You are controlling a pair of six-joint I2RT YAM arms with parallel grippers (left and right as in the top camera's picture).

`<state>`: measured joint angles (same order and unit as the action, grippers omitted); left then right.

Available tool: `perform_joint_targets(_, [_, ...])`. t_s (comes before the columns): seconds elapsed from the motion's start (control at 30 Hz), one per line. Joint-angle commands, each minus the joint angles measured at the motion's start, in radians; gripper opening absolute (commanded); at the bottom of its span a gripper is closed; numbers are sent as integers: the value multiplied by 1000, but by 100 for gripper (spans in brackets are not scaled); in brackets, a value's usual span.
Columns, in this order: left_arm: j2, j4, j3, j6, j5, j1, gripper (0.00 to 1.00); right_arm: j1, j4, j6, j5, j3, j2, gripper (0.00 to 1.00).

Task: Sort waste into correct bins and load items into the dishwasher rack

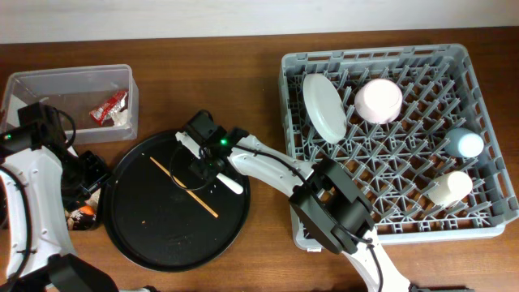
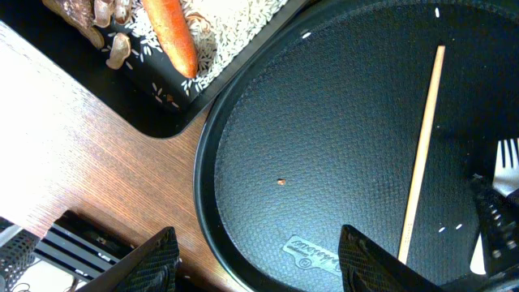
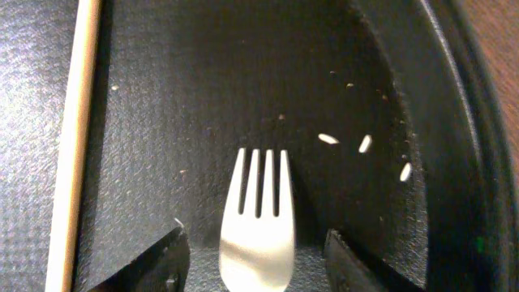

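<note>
The white fork (image 3: 258, 219) lies on the round black tray (image 1: 154, 235), between the open fingers of my right gripper (image 3: 255, 243), which is just above it (image 1: 204, 159). The wooden chopstick (image 1: 183, 187) lies beside it on the tray (image 3: 73, 146). My left gripper (image 2: 258, 243) is open and empty over the tray's left rim. The orange carrot (image 2: 170, 36) and beige scraps (image 2: 89, 12) lie in the shallow black tray (image 2: 154, 118). The red wrapper (image 1: 109, 106) and white napkin (image 1: 123, 119) lie in the clear tub (image 1: 49, 85). The grey rack (image 1: 389, 219) holds the plate (image 1: 324, 105), pinkish bowl (image 1: 378, 100), blue cup (image 1: 466, 143) and white cup (image 1: 450, 186).
Rice grains (image 3: 328, 139) and crumbs are scattered on the round tray. My left arm (image 1: 32, 186) covers most of the shallow black tray in the overhead view. My right arm (image 1: 276, 170) reaches across the gap between the rack and the round tray.
</note>
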<state>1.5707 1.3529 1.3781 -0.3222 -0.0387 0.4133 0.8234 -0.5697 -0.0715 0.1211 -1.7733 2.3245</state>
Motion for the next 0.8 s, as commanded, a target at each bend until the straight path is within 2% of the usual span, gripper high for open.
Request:
perform_joint_targets(0.0, [-12, -3, -5, -6, -10, 2, 63, 14, -20, 55, -77, 2, 37, 52])
perform_joint_targets(0.27, [-12, -5, -5, -6, -6, 2, 63, 14, -55, 92, -133, 0, 28, 34])
perform_joint_targets(0.47, [-12, -6, -5, -6, -6, 2, 63, 3, -108, 92, -135, 0, -101, 31])
perform_joint_targets(0.67, [-12, -14, -5, -6, -6, 2, 63, -120, -344, 145, -142, 0, -428, 31])
perform_joint_targets(0.77, [-12, -15, -5, -6, -6, 2, 63, -247, -533, 253, -208, 1, -553, 31])
